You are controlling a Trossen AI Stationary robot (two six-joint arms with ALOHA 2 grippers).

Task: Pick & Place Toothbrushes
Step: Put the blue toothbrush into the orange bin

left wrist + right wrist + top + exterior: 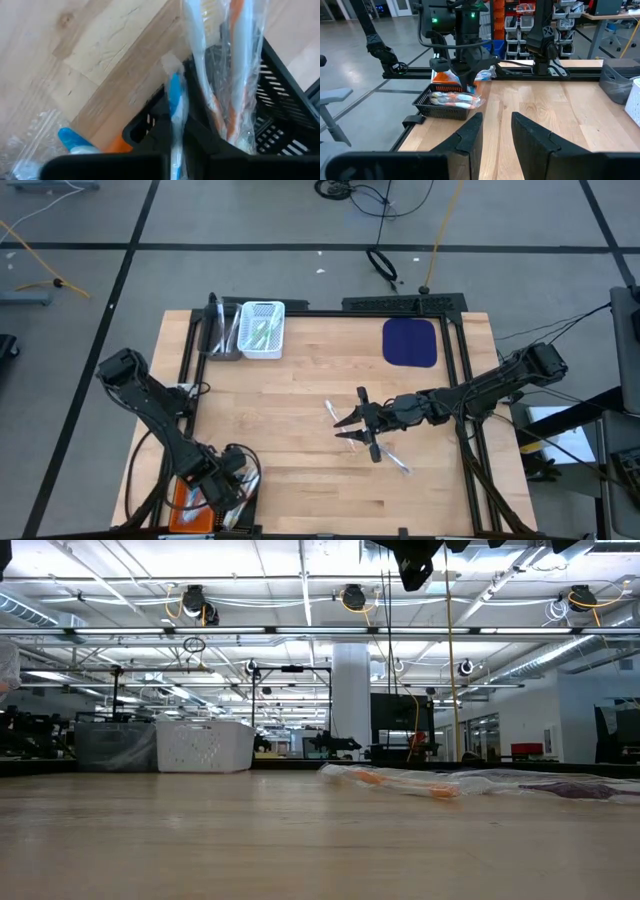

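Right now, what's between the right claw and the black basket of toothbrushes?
Bare wooden tabletop between the right claw and black basket, seen in the right wrist view.

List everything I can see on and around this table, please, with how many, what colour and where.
Wooden table: one, light brown, centre of the high view.
White basket: one, far edge, holding greenish toothbrushes.
Grey basket: one, beside the white basket.
Black basket: one, near-left corner, with wrapped toothbrushes, orange and blue.
Dark blue mat: one, far right.
Loose toothbrushes: at least two, wrapped, pale, mid-table near the right gripper.
Wrapped blue toothbrush: one, between the left gripper's fingers.
Left gripper: dark, over the black basket, shut on the blue toothbrush.
Right gripper: dark, mid-table, open, empty.
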